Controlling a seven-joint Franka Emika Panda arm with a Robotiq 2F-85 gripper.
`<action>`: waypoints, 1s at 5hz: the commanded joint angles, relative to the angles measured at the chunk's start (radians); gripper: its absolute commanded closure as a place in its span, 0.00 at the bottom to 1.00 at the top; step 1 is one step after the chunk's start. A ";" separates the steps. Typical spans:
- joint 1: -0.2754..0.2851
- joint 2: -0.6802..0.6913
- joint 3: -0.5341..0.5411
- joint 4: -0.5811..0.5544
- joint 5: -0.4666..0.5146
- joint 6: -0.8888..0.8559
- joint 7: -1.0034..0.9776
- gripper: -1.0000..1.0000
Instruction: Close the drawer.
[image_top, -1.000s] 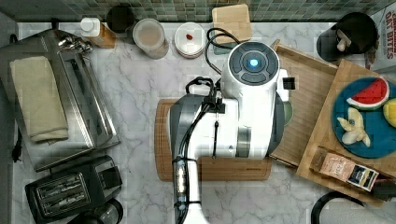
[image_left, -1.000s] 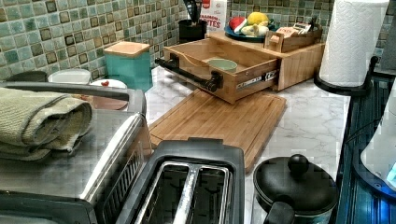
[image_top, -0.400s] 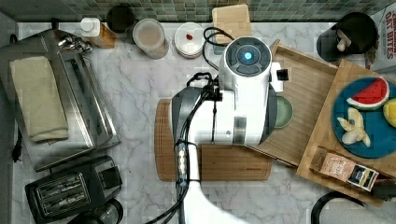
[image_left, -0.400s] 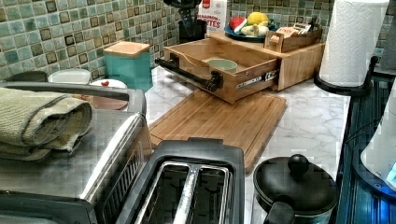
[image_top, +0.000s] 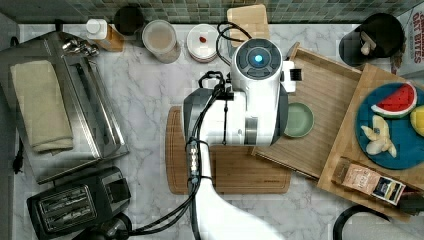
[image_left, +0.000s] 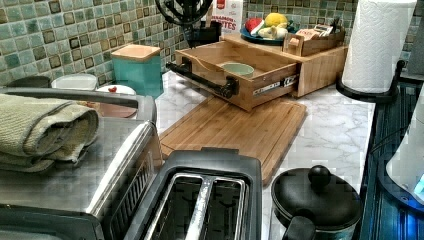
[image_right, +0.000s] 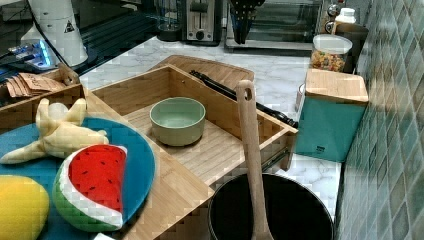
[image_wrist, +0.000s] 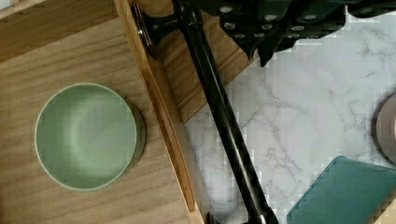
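White marble counter (image_top: 145, 100) under green mosaic tiles; the drawer (image_right: 220, 135) stands open at the right view's centre. The gripper (image_wrist: 275, 32) hovers above its black handle (image_wrist: 219, 112), and I cannot tell its spread.

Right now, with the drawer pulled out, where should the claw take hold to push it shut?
On the long black bar handle of the drawer, near mid-length, coming from above the marble side; it stands off the front panel on posts, leaving a gap behind.
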 joint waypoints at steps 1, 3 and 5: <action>0.039 0.092 0.036 0.210 -0.007 -0.036 -0.037 1.00; 0.037 0.221 0.038 0.319 -0.094 -0.100 -0.165 1.00; 0.038 0.229 0.038 0.217 -0.184 0.050 -0.204 1.00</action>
